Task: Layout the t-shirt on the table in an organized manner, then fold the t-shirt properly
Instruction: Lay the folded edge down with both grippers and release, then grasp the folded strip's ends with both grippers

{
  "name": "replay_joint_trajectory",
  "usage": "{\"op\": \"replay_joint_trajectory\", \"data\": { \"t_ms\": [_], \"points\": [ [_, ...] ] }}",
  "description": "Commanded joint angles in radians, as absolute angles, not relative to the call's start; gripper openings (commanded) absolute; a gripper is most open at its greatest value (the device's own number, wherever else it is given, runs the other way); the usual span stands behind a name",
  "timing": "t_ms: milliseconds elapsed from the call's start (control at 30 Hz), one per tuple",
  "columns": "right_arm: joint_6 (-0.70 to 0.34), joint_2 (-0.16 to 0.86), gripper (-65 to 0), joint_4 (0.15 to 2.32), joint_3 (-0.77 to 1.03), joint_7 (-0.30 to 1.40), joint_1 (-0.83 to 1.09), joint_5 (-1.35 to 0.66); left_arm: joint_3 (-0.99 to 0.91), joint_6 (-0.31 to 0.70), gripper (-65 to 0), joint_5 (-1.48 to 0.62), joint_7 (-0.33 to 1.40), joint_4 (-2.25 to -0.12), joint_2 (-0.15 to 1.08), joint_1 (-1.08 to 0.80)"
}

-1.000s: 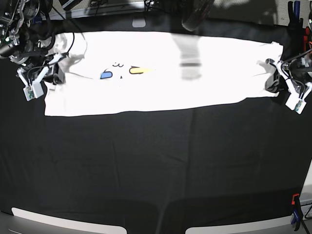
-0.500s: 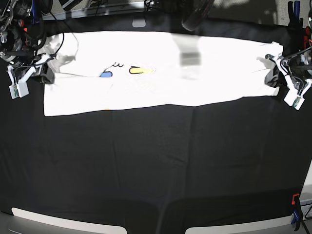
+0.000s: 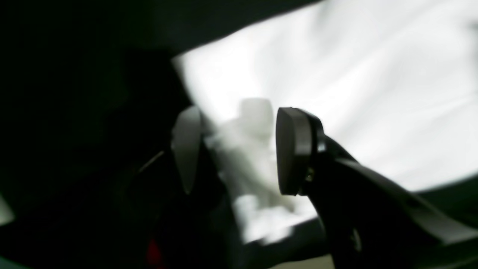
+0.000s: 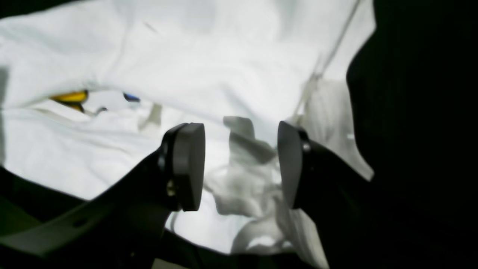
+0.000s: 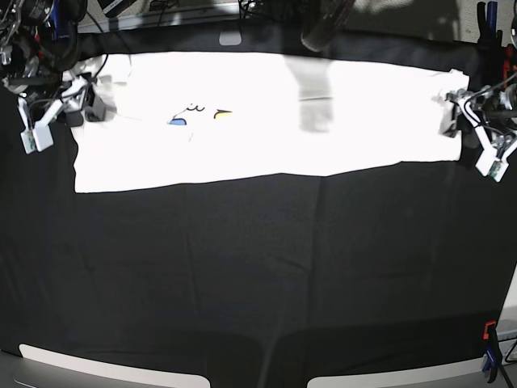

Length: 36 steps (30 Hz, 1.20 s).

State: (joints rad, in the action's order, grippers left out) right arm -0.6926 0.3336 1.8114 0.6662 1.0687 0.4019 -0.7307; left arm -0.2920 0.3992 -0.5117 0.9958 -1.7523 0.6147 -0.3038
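Layout step about done: t-shirt (image 5: 266, 113) stretched flat along the worktop's (image 5: 258, 275) far edge. Right pincer (image 4: 241, 164) at its left end, jaws apart, gripping nothing. Left pincer (image 3: 231, 153) at the right end, same. Next: regrasp an edge for the first fold.

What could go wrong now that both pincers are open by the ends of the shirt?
1. Bunched cloth of the t-shirt sits between the open right pincer; it might snag as the arm pulls away.
2. The left pincer also has a rumpled edge between its pads, so that end could get dragged.
3. The shirt lies folded over, with only bits of print showing; it may need more spreading on the table.
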Motion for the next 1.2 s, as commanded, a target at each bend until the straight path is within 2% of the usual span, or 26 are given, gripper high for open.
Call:
{"op": "replay_joint_trajectory", "data": {
  "t_ms": [0,100,300,433,600,833,900,1033,1167],
  "points": [
    [-0.698,0.358,-34.7,1.83,0.675,1.056,0.397,-0.748,-0.302,0.37,-34.6,-0.475,0.979,-1.769,0.636,-0.286],
    [-0.698,0.372,-34.7,1.83,0.675,1.056,0.396,-0.748,-0.302,0.324,-34.6,-0.401,0.971,-1.769,0.644,-0.274],
    [-0.698,0.382,-34.7,1.83,0.676,1.054,0.393,-0.737,-0.302,0.26,-34.6,-0.41,0.888,-1.769,0.671,-0.274],
    [-0.698,0.382,-34.7,1.83,0.676,1.04,0.393,-0.738,-0.302,0.263,-34.7,-0.545,0.852,-1.768,0.671,-0.274],
    [-0.698,0.382,-34.7,1.83,0.676,1.04,0.394,-0.738,-0.303,0.263,-34.7,-0.575,0.843,-1.744,0.679,-0.259],
    [-0.698,0.382,-34.8,1.83,0.676,1.05,0.394,-0.757,-0.384,0.266,-34.7,-0.858,0.923,-1.623,0.717,-0.237],
    [-0.698,0.382,-34.9,1.83,0.676,1.066,0.394,-0.797,-0.453,0.294,-34.7,-0.929,0.952,-1.557,0.712,-0.235],
    [-0.698,0.382,-34.9,1.83,0.676,1.112,0.394,-0.888,-0.538,0.467,-34.7,-1.215,1.066,-1.366,0.712,-0.235],
    [-0.698,0.382,-34.9,1.83,0.676,1.145,0.394,-0.991,-0.54,0.539,-34.7,-1.347,1.1,-1.191,0.709,-0.232]
  ]
}}
